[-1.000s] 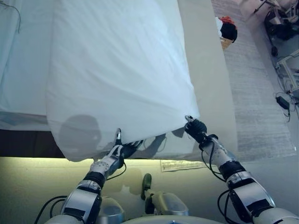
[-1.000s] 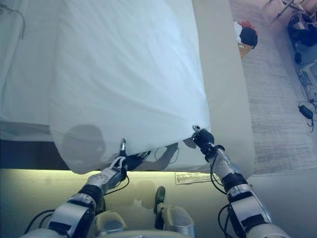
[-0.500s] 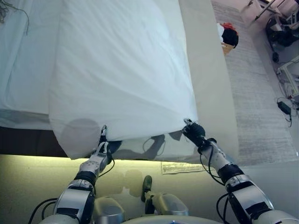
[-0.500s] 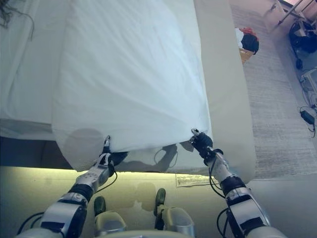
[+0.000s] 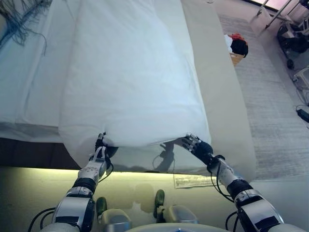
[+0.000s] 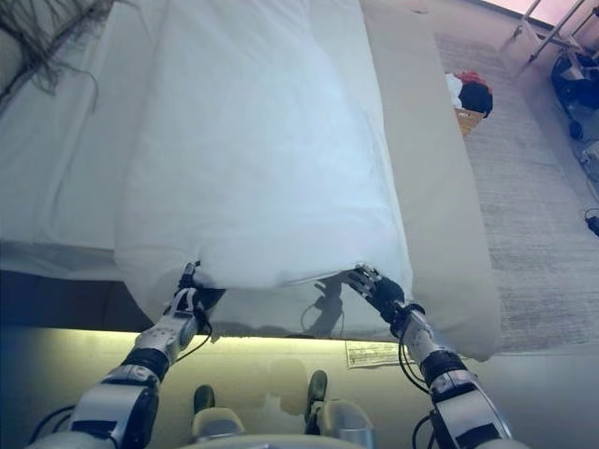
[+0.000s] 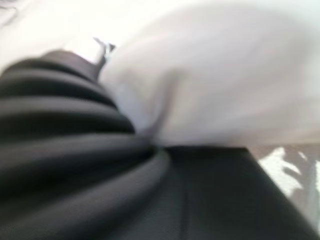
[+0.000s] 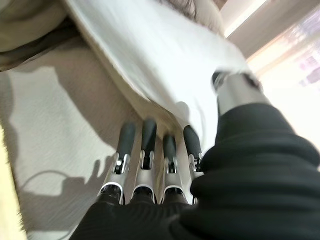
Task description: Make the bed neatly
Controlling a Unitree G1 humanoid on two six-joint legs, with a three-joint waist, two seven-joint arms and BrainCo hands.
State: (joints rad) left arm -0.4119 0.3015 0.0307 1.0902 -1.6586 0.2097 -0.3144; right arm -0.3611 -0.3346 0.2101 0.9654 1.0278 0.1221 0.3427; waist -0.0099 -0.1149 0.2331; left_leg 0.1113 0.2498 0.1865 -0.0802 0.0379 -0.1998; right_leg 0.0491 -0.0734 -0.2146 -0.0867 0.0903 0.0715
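The white duvet (image 5: 130,82) lies along the bed (image 5: 222,96), and its near edge hangs a little over the foot of the bed. The left hand (image 5: 100,147) is at the near left corner of the duvet, and its fingers are closed on the cloth, so it grips. In the left wrist view only the dark cover and white cloth show. The right hand (image 5: 194,144) is at the near right corner, just below the hem. Its fingers (image 8: 141,142) are straight and side by side under the duvet edge, with the thumb (image 8: 235,90) apart from them, and they close on nothing.

Beyond the left hand, on its outer side, a white sheet (image 5: 29,82) covers the rest of the bed, with some dark threads (image 5: 21,19) at the far corner. Below the right hand a paper label (image 5: 193,181) lies at the bed's foot. To the outer side of the right hand there is a grey rug (image 5: 270,111), and far on it stands a box with red and black things (image 5: 235,43). Nothing lies on the duvet between the hands.
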